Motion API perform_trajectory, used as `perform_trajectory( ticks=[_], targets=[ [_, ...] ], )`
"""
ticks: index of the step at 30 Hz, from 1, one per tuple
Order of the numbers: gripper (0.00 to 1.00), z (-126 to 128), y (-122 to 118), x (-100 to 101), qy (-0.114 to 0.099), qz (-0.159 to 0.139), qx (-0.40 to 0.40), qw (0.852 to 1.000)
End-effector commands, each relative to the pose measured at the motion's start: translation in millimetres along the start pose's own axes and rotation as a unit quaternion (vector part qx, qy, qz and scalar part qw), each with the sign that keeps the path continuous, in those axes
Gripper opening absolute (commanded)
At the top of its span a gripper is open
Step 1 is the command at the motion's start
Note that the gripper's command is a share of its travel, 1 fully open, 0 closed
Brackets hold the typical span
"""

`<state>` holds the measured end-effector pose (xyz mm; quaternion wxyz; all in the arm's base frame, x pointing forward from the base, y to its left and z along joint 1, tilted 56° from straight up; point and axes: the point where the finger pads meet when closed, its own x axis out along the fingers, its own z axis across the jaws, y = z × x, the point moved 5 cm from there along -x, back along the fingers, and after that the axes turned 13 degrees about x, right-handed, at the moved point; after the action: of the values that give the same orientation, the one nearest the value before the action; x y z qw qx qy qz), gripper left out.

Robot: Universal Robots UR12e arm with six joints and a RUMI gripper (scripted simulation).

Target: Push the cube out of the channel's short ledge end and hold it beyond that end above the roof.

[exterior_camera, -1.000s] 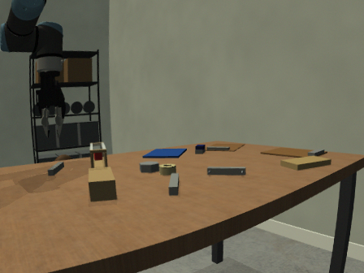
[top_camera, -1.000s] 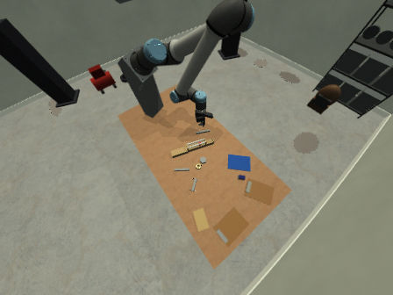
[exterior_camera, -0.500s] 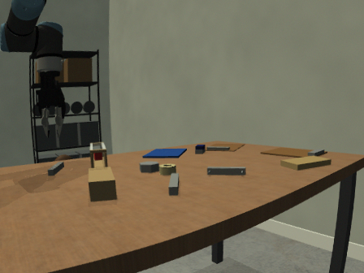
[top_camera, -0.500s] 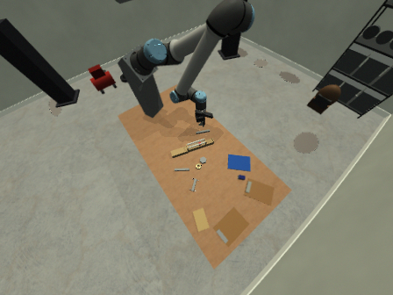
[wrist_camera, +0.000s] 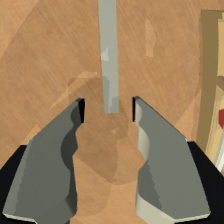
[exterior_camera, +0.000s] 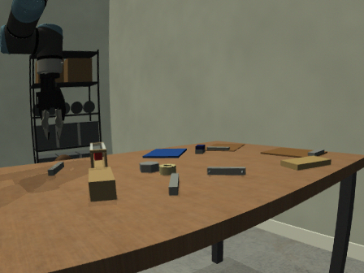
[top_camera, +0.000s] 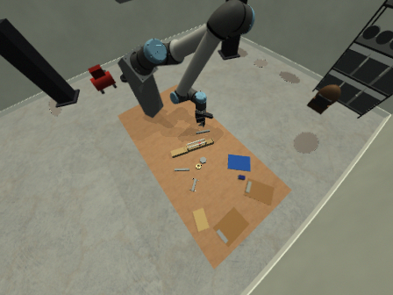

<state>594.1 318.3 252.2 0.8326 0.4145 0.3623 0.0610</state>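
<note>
The tan channel (top_camera: 193, 147) lies on the wooden table, with the red cube (top_camera: 200, 142) inside its open-framed part. In the exterior view the channel (exterior_camera: 99, 175) points toward the camera and the cube (exterior_camera: 97, 156) shows in the far frame. My gripper (top_camera: 203, 121) hangs well above the table, beyond the channel, over a loose grey bar (top_camera: 203, 131). In the wrist view the fingers stand partly open and empty, with the grey bar (wrist_camera: 109, 55) on the table below and between them. The channel's edge (wrist_camera: 212, 75) and the cube (wrist_camera: 220, 122) show at the right.
A grey hexagon block (top_camera: 203, 160), a yellow ring (top_camera: 198, 166) and two more grey bars (top_camera: 182, 169) (top_camera: 193, 184) lie near the channel. A blue mat (top_camera: 239, 162), a small blue block (top_camera: 241, 177) and tan boards (top_camera: 260, 191) lie farther along the table.
</note>
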Motion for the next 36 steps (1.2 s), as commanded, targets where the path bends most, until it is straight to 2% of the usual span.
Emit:
perform_trajectory(
  ticks=[1,12,31,36],
  targets=[
    [0.22,-0.1,0.3,13.2,0.000,0.000,0.000,1.000],
    [0.22,-0.1,0.5,72.0,0.000,0.000,0.000,1.000],
    [0.22,-0.1,0.5,91.0,0.000,0.000,0.000,1.000],
    [0.22,-0.1,0.5,102.5,0.000,0.000,0.000,1.000]
  ],
)
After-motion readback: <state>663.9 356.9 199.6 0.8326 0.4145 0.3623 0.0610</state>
